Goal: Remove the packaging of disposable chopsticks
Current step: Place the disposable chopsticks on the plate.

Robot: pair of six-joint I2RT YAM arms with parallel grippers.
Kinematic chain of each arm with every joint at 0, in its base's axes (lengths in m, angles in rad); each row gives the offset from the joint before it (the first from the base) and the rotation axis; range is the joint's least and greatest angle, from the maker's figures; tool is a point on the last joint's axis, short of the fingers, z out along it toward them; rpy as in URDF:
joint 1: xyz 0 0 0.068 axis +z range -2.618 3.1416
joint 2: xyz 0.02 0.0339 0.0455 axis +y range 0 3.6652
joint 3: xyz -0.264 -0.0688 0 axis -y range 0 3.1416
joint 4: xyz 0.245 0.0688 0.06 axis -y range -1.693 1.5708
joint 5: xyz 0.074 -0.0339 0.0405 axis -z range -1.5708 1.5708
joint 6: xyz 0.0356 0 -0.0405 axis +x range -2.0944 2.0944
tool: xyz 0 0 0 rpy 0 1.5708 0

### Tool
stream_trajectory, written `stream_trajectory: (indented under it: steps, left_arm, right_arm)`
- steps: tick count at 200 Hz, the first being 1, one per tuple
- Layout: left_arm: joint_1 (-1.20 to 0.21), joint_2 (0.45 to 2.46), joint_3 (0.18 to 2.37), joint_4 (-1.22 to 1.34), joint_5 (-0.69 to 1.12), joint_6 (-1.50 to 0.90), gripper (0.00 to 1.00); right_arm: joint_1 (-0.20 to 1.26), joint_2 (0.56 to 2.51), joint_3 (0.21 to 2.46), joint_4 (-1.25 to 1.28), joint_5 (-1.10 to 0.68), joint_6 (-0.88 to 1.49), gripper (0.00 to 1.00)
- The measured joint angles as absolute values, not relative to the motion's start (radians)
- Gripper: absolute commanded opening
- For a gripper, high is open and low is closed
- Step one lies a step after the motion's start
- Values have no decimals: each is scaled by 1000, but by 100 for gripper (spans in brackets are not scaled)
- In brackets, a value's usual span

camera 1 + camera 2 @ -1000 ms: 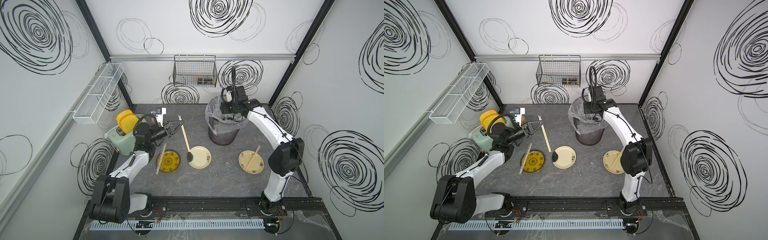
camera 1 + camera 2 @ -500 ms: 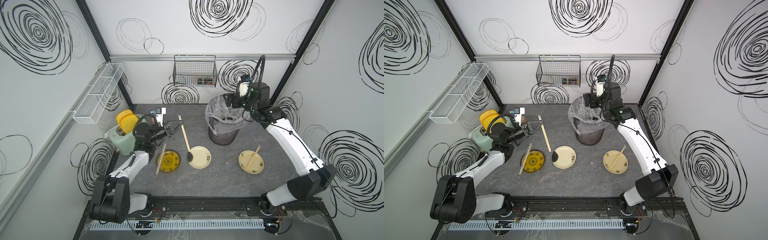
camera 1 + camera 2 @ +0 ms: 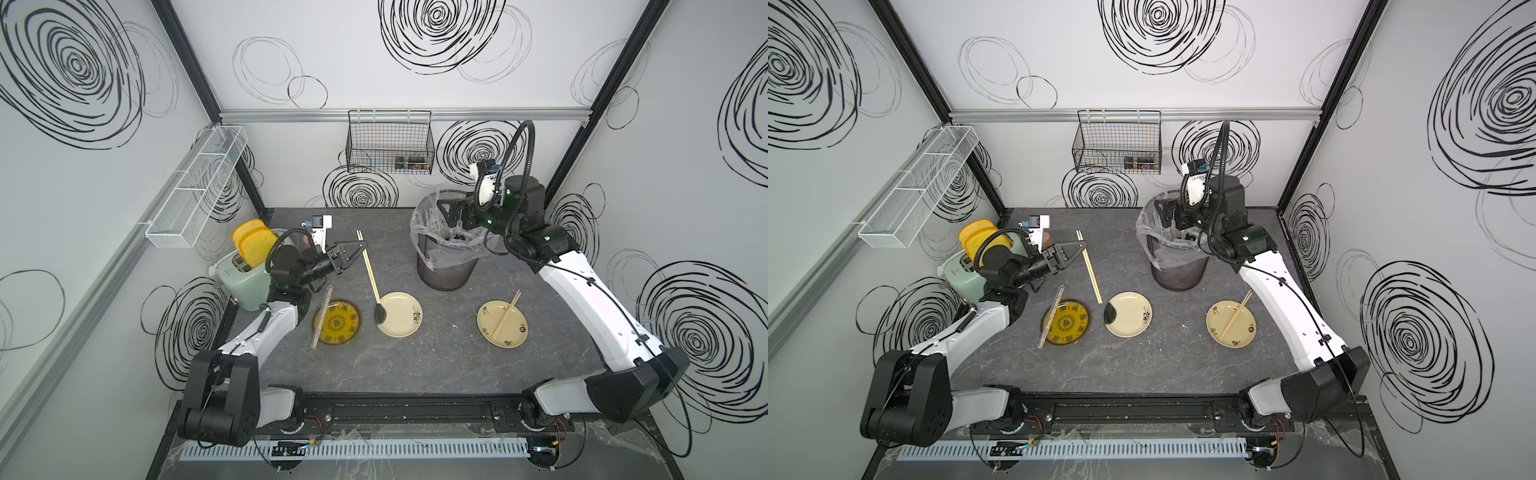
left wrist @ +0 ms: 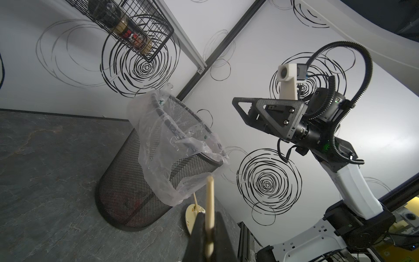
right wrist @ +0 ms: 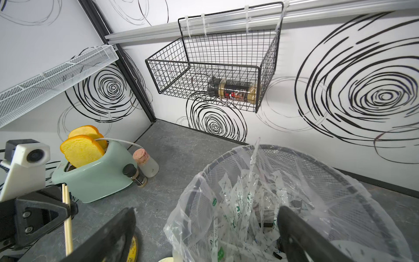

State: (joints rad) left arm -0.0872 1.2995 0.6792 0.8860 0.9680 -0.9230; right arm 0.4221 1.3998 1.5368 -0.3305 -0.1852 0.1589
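Here right gripper gapes above bin rim; left gripper pinches chopsticks.

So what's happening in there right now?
The left hand is shut on a bare chopstick pair, its lower end near the middle cream plate. The right hand is open over the lined bin, which holds crumpled wrappers. Another bare pair lies on the right cream plate; one still-wrapped pair lies across the yellow plate's edge.
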Motion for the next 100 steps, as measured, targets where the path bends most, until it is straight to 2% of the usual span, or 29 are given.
stream_trajectory:
  steps: [100]
  left_arm:
    - [-94, 1299, 679, 865, 968, -908, 0]
  right_arm:
    - [471, 1364, 1470, -312, -240, 144, 98]
